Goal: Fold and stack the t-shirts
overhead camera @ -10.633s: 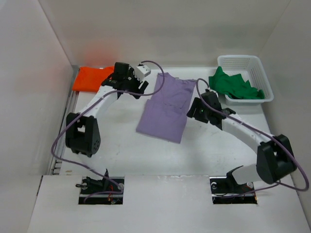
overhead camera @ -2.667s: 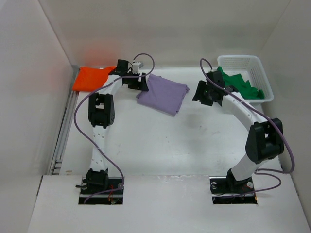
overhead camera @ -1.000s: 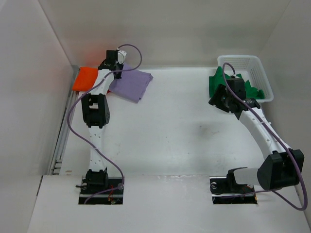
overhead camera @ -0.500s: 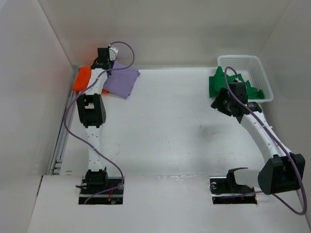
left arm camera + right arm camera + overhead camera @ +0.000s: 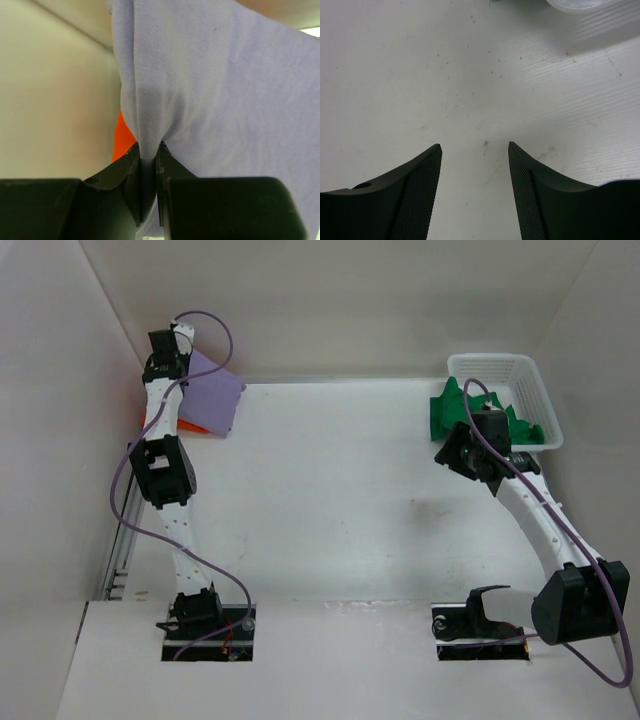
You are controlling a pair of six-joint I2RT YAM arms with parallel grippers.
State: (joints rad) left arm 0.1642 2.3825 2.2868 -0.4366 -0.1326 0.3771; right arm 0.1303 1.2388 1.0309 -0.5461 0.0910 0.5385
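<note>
Now: left gripper (image 5: 148,150) pinched tight on fold of purple shirt (image 5: 225,100), held up over far-left corner of table (image 5: 330,490); orange shirt (image 5: 122,137) just beneath. Right gripper (image 5: 474,146) wide, empty, nearer green shirt (image 5: 446,414), which spills from basket (image 5: 497,359) at far-right corner.

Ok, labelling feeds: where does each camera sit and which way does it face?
Top external: above, behind the bases, looking down on the table; left arm and right arm show.
Left wrist: on the left arm, facing along its jaws, shut on the purple shirt, orange shirt behind.
Right wrist: on the right arm, facing down at the table between open jaws.
Shared: top and left wrist both show the two shirts.
</note>
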